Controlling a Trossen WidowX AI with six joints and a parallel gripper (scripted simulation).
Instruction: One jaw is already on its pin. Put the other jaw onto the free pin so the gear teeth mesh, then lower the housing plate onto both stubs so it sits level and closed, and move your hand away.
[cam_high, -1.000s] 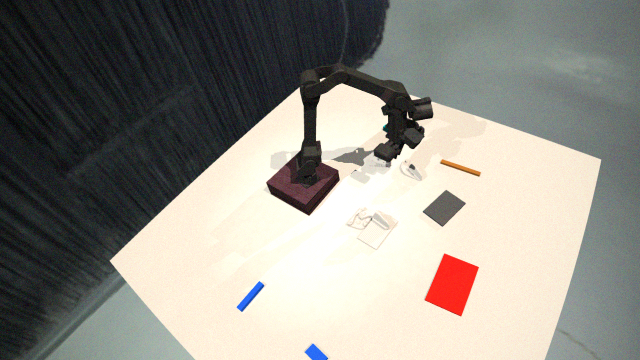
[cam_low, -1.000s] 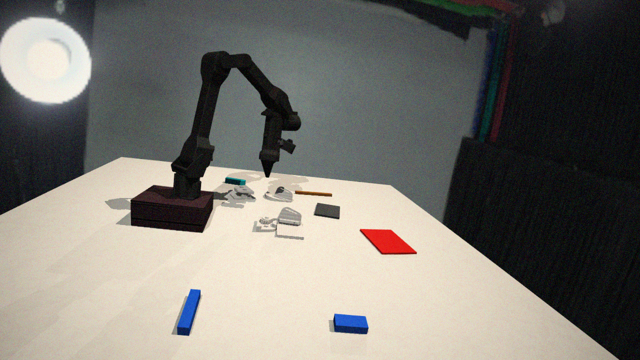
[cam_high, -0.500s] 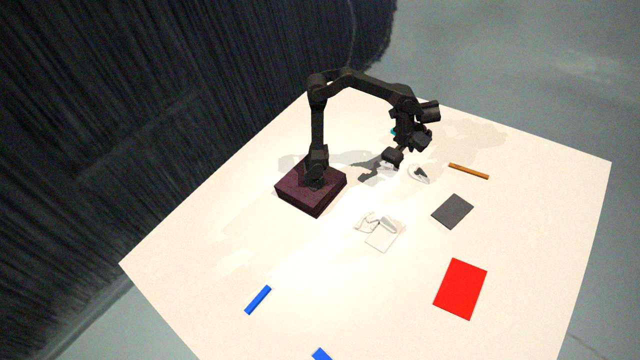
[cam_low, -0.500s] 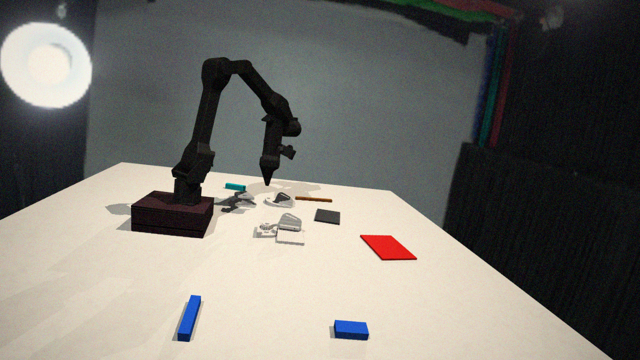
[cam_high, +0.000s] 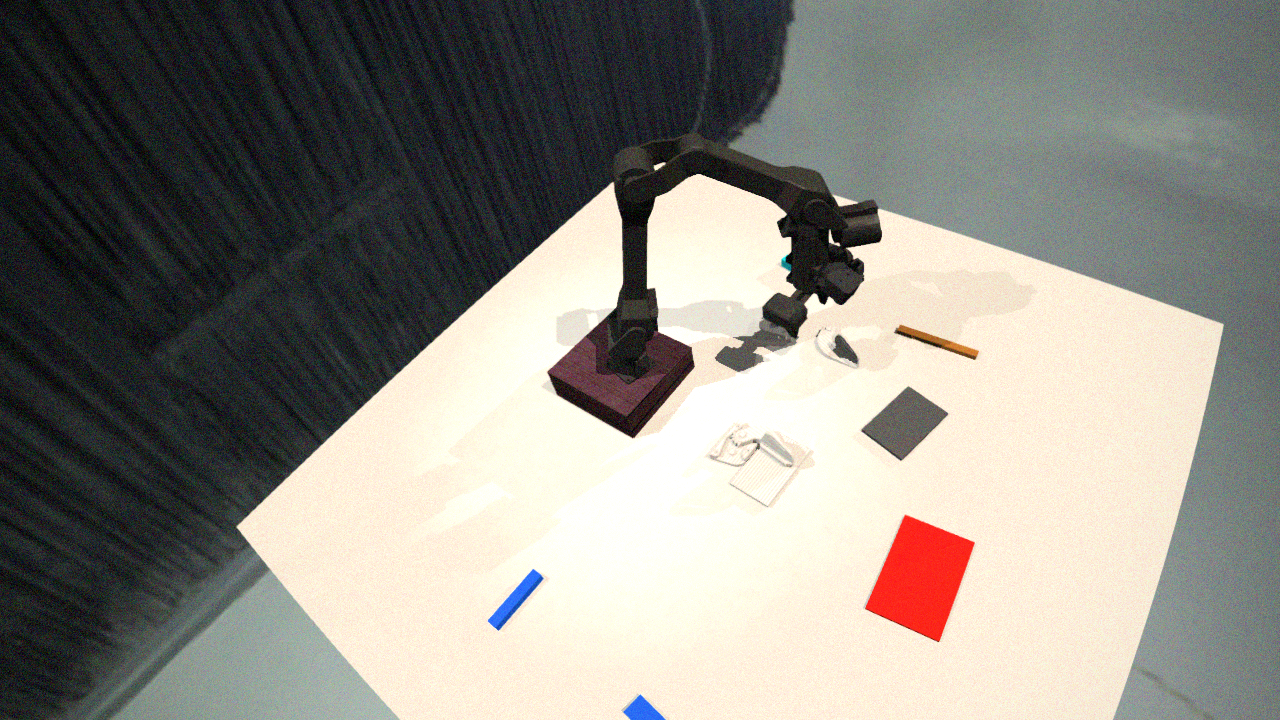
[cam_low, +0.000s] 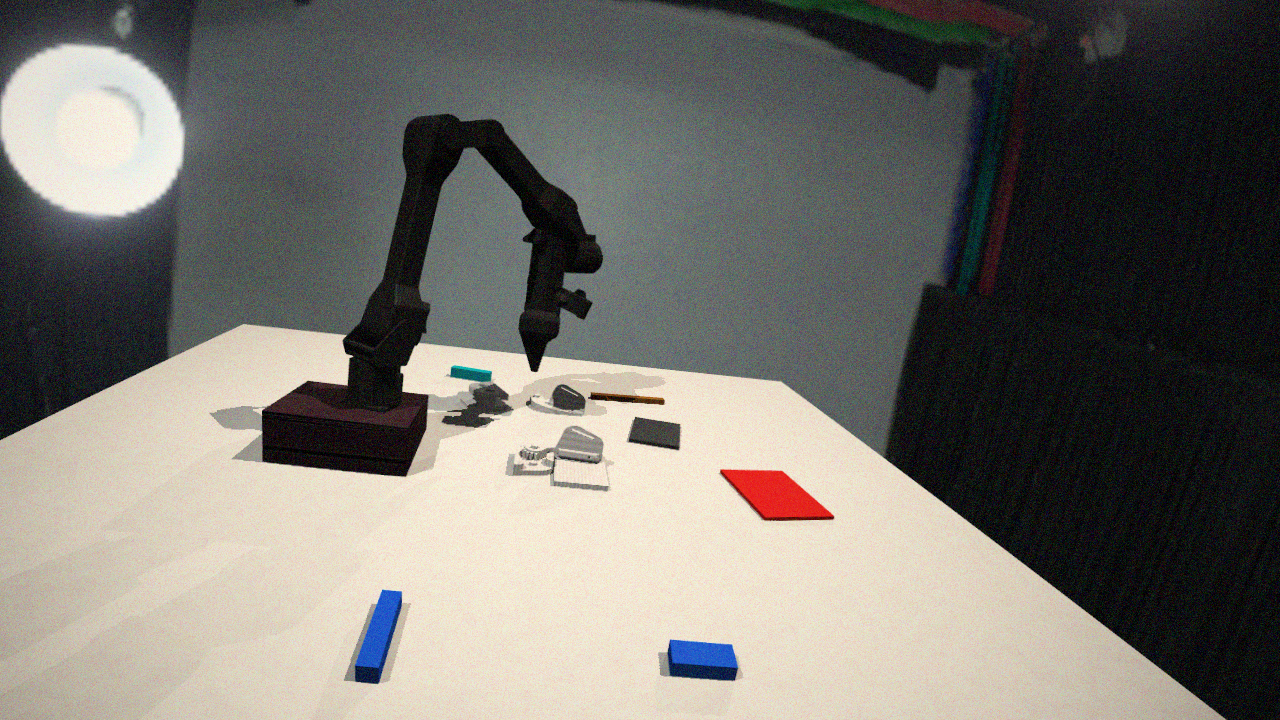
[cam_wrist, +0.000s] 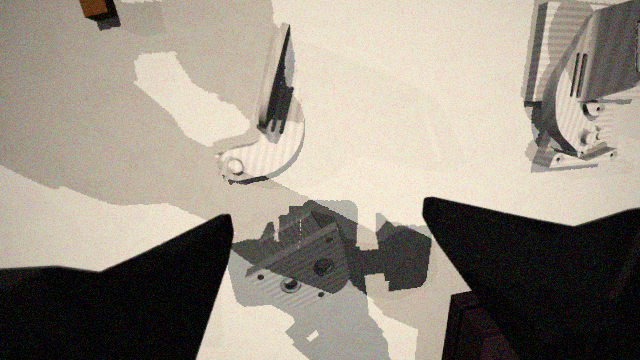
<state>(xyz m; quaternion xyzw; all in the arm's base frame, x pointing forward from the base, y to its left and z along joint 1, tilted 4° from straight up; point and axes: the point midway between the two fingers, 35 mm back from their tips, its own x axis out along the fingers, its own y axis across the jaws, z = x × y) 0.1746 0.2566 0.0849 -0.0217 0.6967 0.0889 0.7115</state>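
Note:
My gripper (cam_high: 812, 300) (cam_low: 534, 367) (cam_wrist: 330, 215) is open and empty, above the housing plate (cam_low: 488, 392) (cam_wrist: 312, 272). The plate is a small grey piece with two larger holes, lying on the table between the fingertips as the wrist view shows it, partly in shadow. The loose jaw (cam_low: 553, 403) (cam_wrist: 287, 152), pale with a dark-shaded pad and a toothed round end, lies beyond the fingers. The base (cam_high: 762, 483) (cam_low: 581, 476) (cam_wrist: 540, 50) stands apart, with the mounted jaw (cam_high: 776, 449) (cam_low: 580, 445) (cam_wrist: 562, 115) on it. The free pin is too small to tell clearly.
An orange-brown bar (cam_high: 936, 342) (cam_low: 626, 398) (cam_wrist: 95, 7), dark flat plate (cam_high: 904, 422) (cam_low: 655, 432) and red sheet (cam_high: 920, 577) (cam_low: 776, 494) lie to the right. A teal block (cam_low: 470, 373) lies behind. Two blue blocks (cam_high: 515, 599) (cam_low: 702, 660) lie in front. The arm's pedestal (cam_high: 617, 376) (cam_low: 344, 434) is left.

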